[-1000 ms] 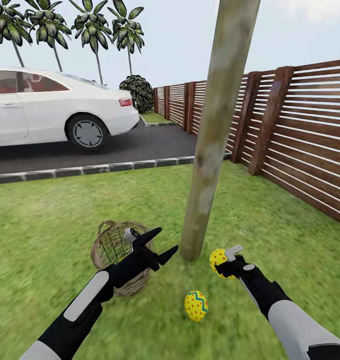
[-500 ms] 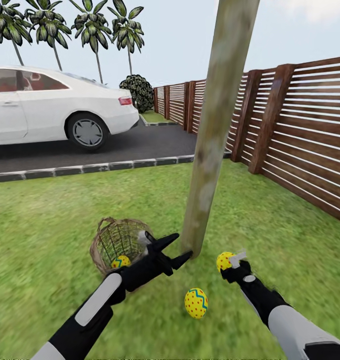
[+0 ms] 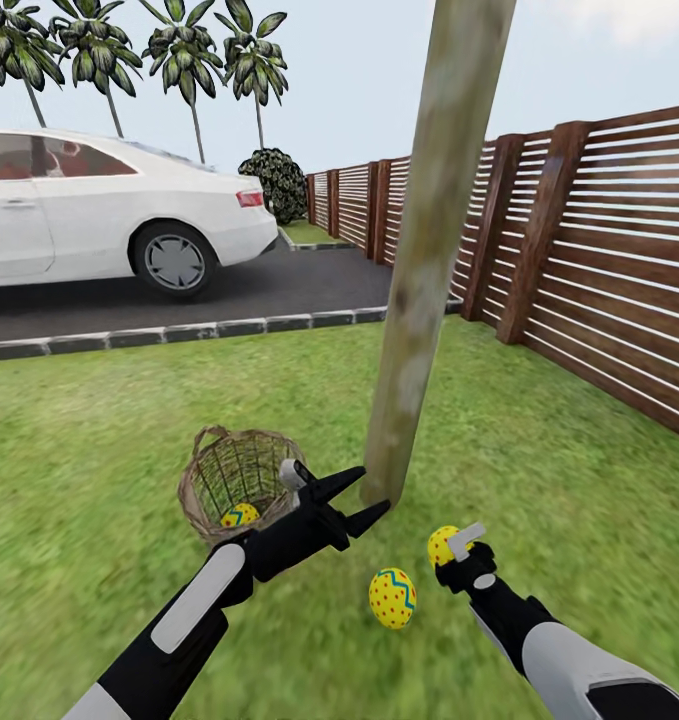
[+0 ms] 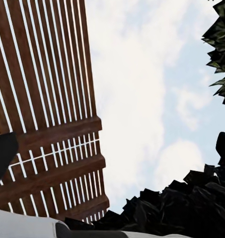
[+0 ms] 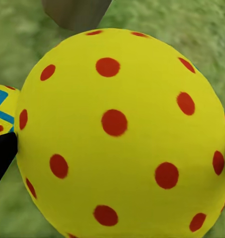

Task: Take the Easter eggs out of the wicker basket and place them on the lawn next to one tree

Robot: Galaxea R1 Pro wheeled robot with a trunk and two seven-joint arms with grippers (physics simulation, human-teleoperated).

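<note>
Three small yellow eggs with red dots and blue zigzags are spread across the lower half of the head view. Largest to smallest: the wide green lawn (image 3: 99, 440) fills the bottom two thirds of the frame, and a brown slatted wooden fence (image 3: 599, 260) runs along the right edge. A white car (image 3: 99, 215) stands on the dark driveway at upper left. The pale grey-tan tree trunk (image 3: 424, 270) rises through the centre, leaning slightly. Left of its base sits the round brown wicker basket (image 3: 204, 475), tipped toward the camera, with one egg (image 3: 240, 516) inside. A second egg (image 3: 392, 597) lies on the grass at lower centre, near the trunk's foot. The third egg (image 3: 440, 545) is clamped in the right gripper (image 3: 451, 549) at lower right, just above the grass; the right wrist view shows this egg (image 5: 122, 134) between the dark fingertips. The left gripper (image 3: 364, 496) hovers between basket and trunk, its black fingers spread apart and holding nothing.
</note>
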